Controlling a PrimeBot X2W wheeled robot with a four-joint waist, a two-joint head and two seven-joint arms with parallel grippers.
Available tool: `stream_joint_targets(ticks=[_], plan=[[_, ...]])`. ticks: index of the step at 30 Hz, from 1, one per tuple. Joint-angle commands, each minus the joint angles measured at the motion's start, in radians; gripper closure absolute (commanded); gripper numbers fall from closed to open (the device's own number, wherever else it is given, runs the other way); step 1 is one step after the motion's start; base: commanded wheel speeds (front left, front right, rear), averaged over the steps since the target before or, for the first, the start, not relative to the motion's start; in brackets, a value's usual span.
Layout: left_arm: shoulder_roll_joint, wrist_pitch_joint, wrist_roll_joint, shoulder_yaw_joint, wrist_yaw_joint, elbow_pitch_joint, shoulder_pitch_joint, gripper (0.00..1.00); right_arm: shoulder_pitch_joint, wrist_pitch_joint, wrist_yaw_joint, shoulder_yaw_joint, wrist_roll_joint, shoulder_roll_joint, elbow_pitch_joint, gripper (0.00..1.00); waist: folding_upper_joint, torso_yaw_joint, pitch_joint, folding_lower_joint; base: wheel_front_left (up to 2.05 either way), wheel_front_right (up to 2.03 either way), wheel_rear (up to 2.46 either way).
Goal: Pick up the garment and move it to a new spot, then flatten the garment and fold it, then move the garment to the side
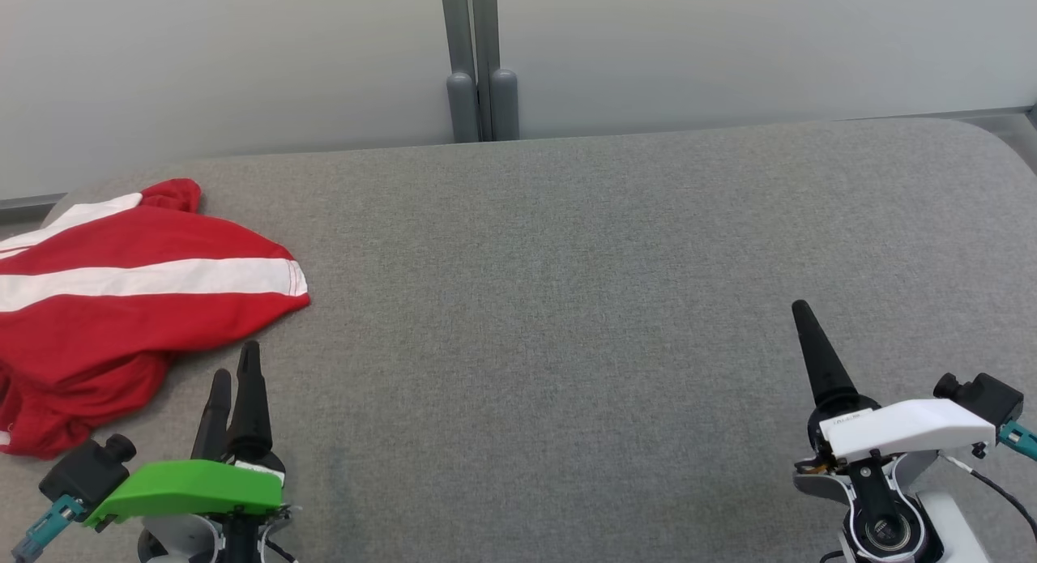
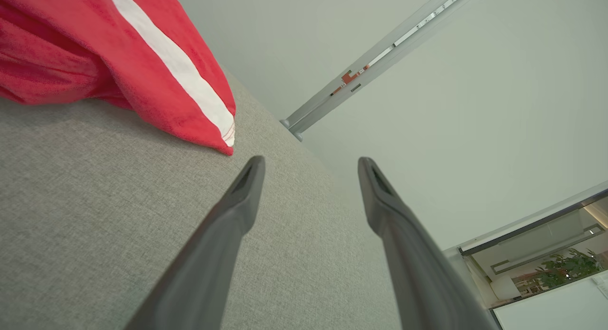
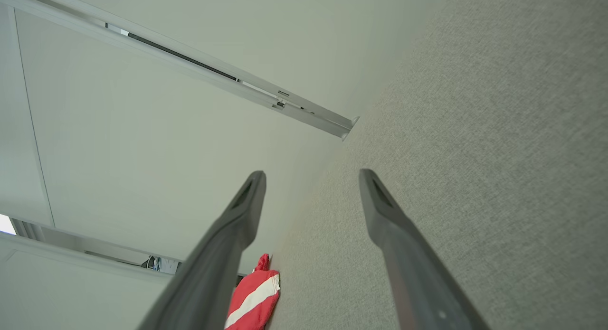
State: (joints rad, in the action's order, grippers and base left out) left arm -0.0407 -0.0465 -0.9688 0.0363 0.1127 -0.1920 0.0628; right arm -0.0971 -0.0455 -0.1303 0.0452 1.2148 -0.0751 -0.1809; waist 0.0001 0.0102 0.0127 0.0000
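The garment [image 1: 121,304] is red with a white stripe and lies crumpled at the far left of the grey surface [image 1: 567,304]. My left gripper [image 1: 236,367] hovers just right of and below the garment's lower edge, open and holding nothing. In the left wrist view the garment [image 2: 118,54] fills the upper left, a little beyond the open left gripper [image 2: 311,164]. My right gripper [image 1: 804,310] stands at the lower right, far from the cloth. Its own view shows the right gripper [image 3: 311,175] open and empty, with the garment [image 3: 251,297] small at the bottom edge.
The grey fabric-covered surface has rounded far corners. A pale wall with a grey vertical post [image 1: 478,61] stands right behind its far edge.
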Motion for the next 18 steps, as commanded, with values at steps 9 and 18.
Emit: stream_joint_targets(ticks=[9,18], plan=[[-0.006,-0.038,0.185,-0.027,-0.022,0.024,0.024,0.00,-0.038,-0.039,0.000,0.028,-0.188,-0.012,0.007,0.00,-0.0001,0.002,0.001,0.0000,0.00,0.00,0.00],[-0.007,-0.065,0.291,-0.040,-0.022,0.024,0.024,0.00,-0.048,-0.066,0.000,0.044,-0.360,-0.016,-0.017,0.00,-0.0001,0.005,0.002,0.0000,0.00,0.00,0.00]])
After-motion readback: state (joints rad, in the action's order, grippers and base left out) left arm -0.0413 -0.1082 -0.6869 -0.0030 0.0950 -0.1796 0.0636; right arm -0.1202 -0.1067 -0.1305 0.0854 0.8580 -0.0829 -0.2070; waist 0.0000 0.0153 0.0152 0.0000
